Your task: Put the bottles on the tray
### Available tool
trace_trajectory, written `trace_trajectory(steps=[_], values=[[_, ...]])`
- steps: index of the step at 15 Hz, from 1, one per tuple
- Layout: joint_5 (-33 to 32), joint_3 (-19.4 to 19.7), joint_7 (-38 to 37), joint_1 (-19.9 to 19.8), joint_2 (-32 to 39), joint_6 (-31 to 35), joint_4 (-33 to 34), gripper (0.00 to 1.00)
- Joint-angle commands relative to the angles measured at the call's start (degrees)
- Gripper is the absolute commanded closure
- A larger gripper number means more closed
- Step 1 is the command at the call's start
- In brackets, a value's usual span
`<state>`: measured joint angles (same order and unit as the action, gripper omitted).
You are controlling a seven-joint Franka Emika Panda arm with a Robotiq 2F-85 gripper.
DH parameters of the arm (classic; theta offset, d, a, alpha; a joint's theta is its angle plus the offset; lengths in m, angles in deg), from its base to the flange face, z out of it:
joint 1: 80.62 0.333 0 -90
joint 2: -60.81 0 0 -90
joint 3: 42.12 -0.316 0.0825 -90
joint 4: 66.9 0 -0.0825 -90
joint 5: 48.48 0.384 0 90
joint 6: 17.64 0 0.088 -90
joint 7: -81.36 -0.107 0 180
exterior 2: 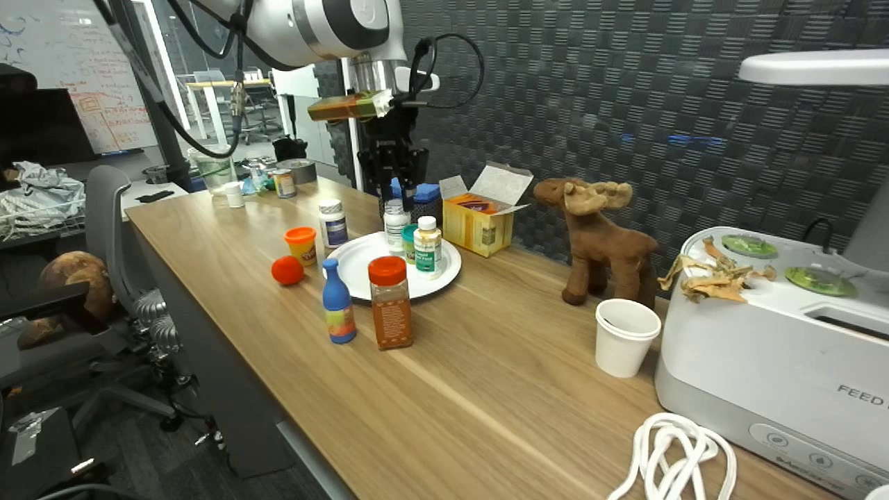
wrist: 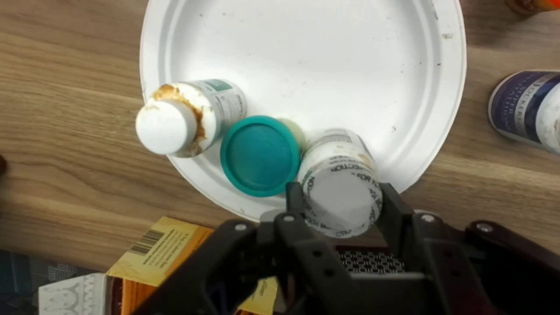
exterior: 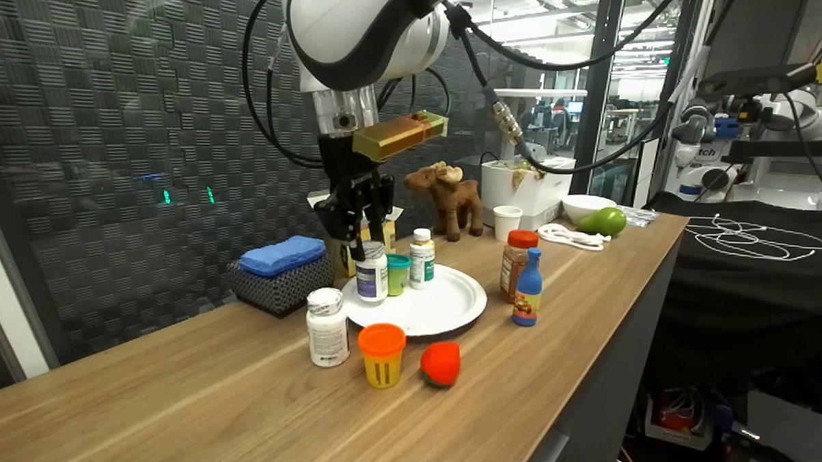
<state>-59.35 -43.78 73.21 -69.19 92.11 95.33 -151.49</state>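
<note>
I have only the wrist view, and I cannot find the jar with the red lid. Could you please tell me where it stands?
Observer: The jar stands on the table, off the plate, in both exterior views.
Operator: Thank you. Is there any object close beside it?
Observer: Yes, a blue bottle stands beside it.
Operator: And what lies on the dark box at the bottom of my picture?
Observer: A folded blue cloth.

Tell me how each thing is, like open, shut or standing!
White plate, lying flat
Gripped white bottle, upright, capped
Gripper, closed on that bottle's cap
Green tub, upright, lid on
Green-label bottle, upright, capped
Other white bottle, upright, capped
Yellow tub, upright, lid on
Red-lidded jar, upright, shut
Blue bottle, upright
Yellow box, flaps open
Blue cloth, folded
White cord, looped
Toy moose, standing
</note>
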Motion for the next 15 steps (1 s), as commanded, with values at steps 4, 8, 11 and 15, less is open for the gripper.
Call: trace_trajectory(steps=[4,8,11,15], values=[[-0.67,-0.17,-0.17,0.21,-1.61,-1.05,-2.68,0.8],[-0.64,-0.35,0.36,0.19,-1.34,-1.07,-2.62,0.8],[-0.66,-0.38,0.2,0.28,-1.85,-0.98,-2.68,0.3],[-2.42,-0.12,-1.69,1.77,-3.38,-1.06,-1.94,0.01]])
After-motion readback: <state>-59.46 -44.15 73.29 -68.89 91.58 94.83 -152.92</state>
